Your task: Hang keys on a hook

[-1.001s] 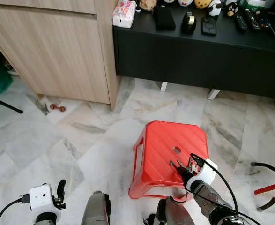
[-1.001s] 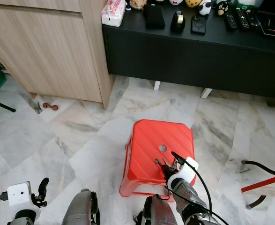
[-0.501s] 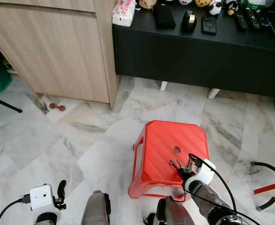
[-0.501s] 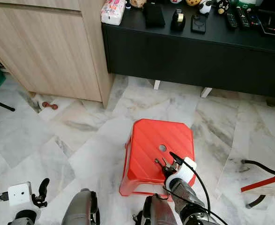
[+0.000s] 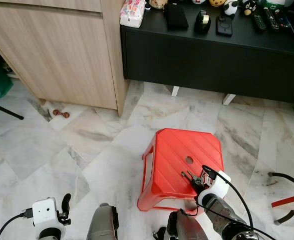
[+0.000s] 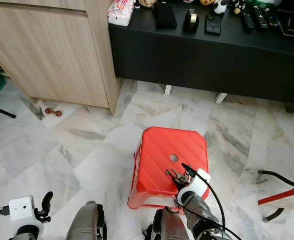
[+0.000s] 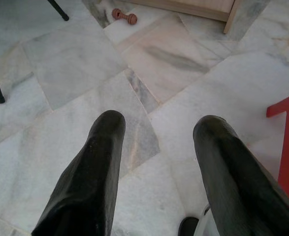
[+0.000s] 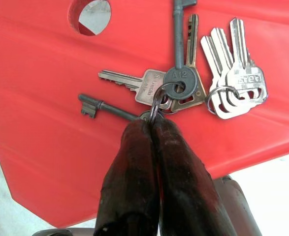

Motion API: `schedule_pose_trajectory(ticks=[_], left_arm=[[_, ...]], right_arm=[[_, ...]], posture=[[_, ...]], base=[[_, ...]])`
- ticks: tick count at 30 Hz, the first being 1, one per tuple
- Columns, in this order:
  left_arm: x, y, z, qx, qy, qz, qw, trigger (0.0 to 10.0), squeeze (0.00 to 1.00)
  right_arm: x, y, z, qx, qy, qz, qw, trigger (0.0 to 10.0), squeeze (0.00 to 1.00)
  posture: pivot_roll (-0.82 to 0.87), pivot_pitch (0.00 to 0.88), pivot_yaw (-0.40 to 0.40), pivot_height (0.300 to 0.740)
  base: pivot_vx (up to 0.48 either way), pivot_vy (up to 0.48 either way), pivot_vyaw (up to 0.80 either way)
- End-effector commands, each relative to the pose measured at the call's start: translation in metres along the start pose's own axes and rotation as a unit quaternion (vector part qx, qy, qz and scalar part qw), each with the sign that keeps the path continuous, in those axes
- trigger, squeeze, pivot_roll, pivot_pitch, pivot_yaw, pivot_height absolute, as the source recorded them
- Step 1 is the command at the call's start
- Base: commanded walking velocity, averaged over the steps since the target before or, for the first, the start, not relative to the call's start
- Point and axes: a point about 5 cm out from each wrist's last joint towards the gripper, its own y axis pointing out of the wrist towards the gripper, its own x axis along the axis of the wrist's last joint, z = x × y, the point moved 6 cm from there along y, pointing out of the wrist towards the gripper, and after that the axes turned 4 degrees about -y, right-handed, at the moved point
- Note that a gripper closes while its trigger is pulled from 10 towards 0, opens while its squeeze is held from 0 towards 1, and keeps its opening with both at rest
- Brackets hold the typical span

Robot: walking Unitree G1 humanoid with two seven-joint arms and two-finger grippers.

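2 right gripper fingers pinched on keys atop red stool.

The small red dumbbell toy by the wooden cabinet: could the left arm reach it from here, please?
Probably not. The left pincer hangs open low by the robot's side, and the dumbbell toy lies well ahead across bare floor; nothing blocks the way.
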Motion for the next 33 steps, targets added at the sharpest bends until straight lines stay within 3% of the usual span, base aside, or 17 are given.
schedule_pose_trajectory(ticks=[1,3,9,11,12,13,17,22,24,25,33], left_arm=[[-0.016,-0.008,0.004,0.003,0.013,0.029,0.999,10.0,0.0],[-0.016,-0.007,0.004,0.004,0.013,0.029,0.999,10.0,0.0],[-0.016,-0.003,0.002,0.004,0.013,0.032,0.999,10.0,0.0],[-0.016,0.001,0.0,0.005,0.012,0.036,0.999,10.0,0.0],[-0.016,0.002,0.0,0.005,0.012,0.037,0.999,10.0,0.0],[-0.017,0.004,-0.001,0.005,0.013,0.039,0.999,10.0,0.0],[-0.017,0.007,-0.001,0.005,0.015,0.043,0.999,10.0,0.0],[-0.017,0.019,0.0,0.012,0.018,0.059,0.998,10.0,0.0],[-0.018,0.02,0.0,0.012,0.019,0.06,0.998,10.0,0.0],[-0.02,0.022,-0.002,0.013,0.02,0.07,0.997,10.0,0.0],[-0.019,0.031,-0.008,0.013,0.011,0.081,0.997,10.0,0.0]], right_arm=[[-0.003,-0.003,-0.013,-0.03,-0.035,-0.01,0.999,0.0,0.0],[0.017,-0.003,-0.006,-0.023,-0.118,-0.059,0.991,0.0,0.0],[0.037,-0.005,0.0,-0.017,-0.15,-0.108,0.983,0.0,0.0],[0.051,-0.01,0.001,-0.011,-0.151,-0.147,0.978,0.0,0.0],[0.054,-0.011,0.003,-0.005,-0.151,-0.156,0.976,2.4,0.0],[0.06,-0.015,0.006,0.001,-0.161,-0.179,0.971,10.0,0.0],[0.065,-0.019,0.008,-0.004,-0.17,-0.202,0.964,10.0,0.0],[0.086,-0.038,0.014,-0.014,-0.231,-0.28,0.932,10.0,0.0],[0.088,-0.04,0.014,-0.018,-0.237,-0.287,0.928,10.0,0.0],[0.093,-0.043,0.018,-0.016,-0.255,-0.299,0.92,10.0,0.0],[0.108,-0.053,0.021,-0.021,-0.257,-0.332,0.907,10.0,0.0]], posture=[[0.15,0.285,-0.117,0.655],[0.15,0.277,-0.116,0.655],[0.14,0.254,-0.114,0.655],[0.14,0.236,-0.109,0.655],[0.14,0.231,-0.107,0.655],[0.13,0.218,-0.103,0.655],[0.13,0.198,-0.097,0.655],[0.13,0.138,-0.082,0.655],[0.13,0.138,-0.082,0.655],[0.12,0.114,-0.078,0.655],[0.11,0.075,-0.073,0.655]], base=[[0.0,0.0,0.0],[0.0,0.0,0.0],[0.0,0.0,0.0],[0.0,0.0,0.0],[0.0,0.0,0.0],[0.0,0.0,0.0],[0.0,0.0,0.0],[0.0,0.0,0.0],[0.0,0.0,0.0],[0.0,0.0,0.0],[0.0,0.0,0.0]])
